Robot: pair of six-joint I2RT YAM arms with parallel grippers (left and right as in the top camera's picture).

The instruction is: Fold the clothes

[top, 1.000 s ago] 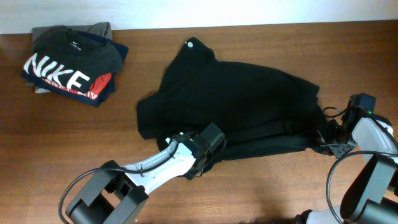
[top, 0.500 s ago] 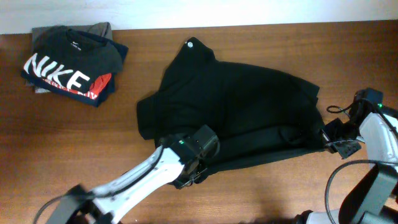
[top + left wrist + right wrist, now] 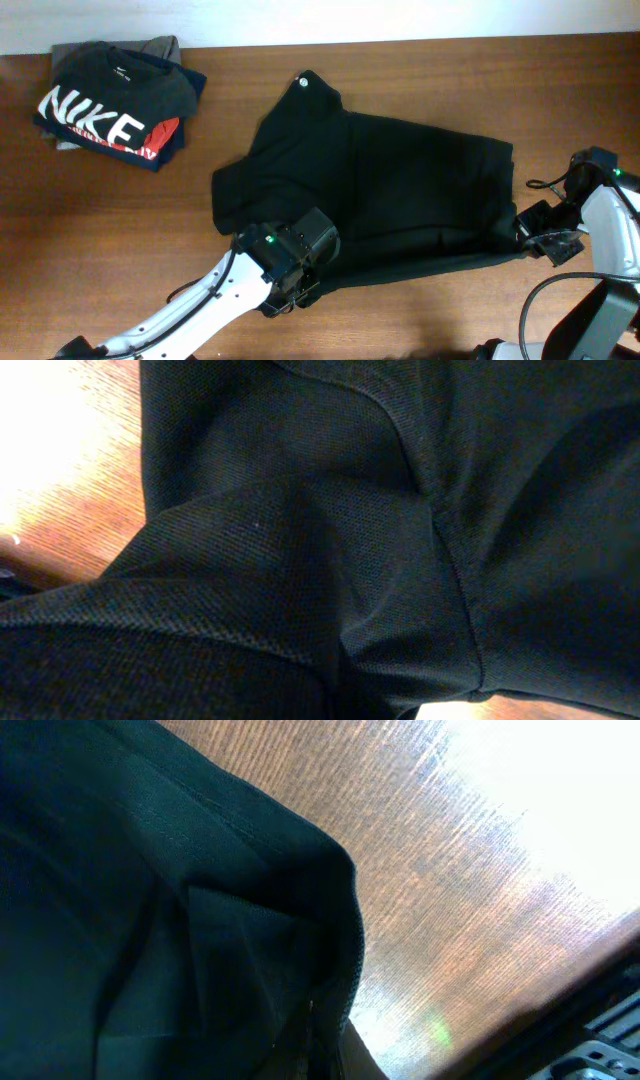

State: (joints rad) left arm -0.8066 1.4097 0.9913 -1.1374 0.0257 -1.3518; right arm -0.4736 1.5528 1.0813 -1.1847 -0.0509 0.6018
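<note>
The black top (image 3: 400,180) lies spread and rumpled across the middle of the wooden table (image 3: 120,220), its round white collar tag (image 3: 303,83) at the back. My left gripper (image 3: 300,262) sits at the front left hem, shut on the fabric. In the left wrist view the black cloth (image 3: 330,540) fills the frame and hides the fingers. My right gripper (image 3: 532,236) is at the front right corner of the top. In the right wrist view a bunched corner of the cloth (image 3: 250,940) runs into the jaws.
A stack of folded shirts topped by the black NIKE T-shirt (image 3: 110,100) sits at the back left corner. The table's far edge (image 3: 420,40) meets a white wall. Bare wood (image 3: 450,870) lies right of the top's corner.
My left gripper has pulled the front left hem toward the front left. Only the left part of the top has shifted slightly with it. My right gripper has moved slightly toward the front with its corner.
</note>
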